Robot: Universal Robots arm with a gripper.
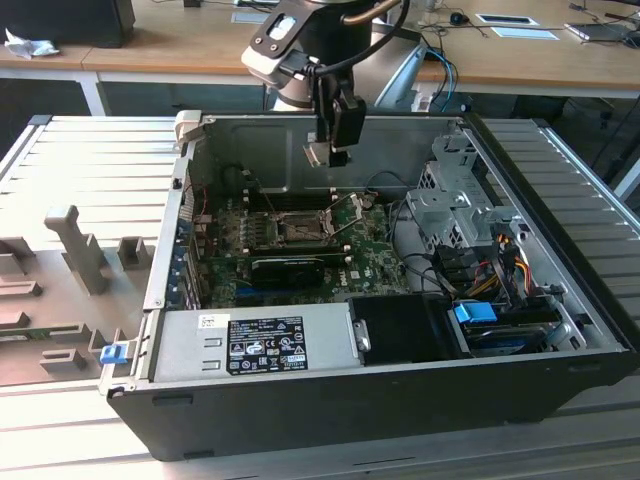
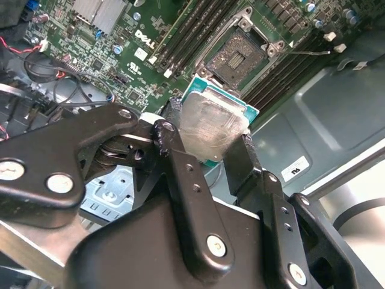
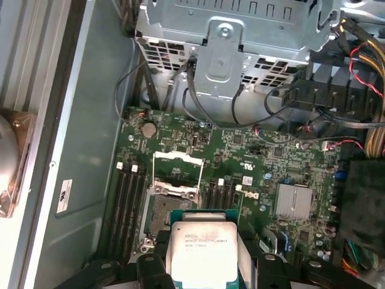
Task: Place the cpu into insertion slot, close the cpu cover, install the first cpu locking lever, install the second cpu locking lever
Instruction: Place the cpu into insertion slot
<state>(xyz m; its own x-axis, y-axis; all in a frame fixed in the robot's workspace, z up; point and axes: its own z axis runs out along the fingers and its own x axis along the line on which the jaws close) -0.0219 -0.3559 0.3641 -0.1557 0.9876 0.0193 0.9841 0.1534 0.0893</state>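
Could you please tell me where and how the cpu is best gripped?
Grip the cpu by two opposite edges, coming from above its flat metal top, as the end effector does: it is a thin square, so pinching the edges leaves the underside free.

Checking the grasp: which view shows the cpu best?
The second wrist view: the cpu shows nearly whole, gripped in the tool. The first wrist view shows its top, lower edge cut off. The exterior view shows a pale sliver under the tool.
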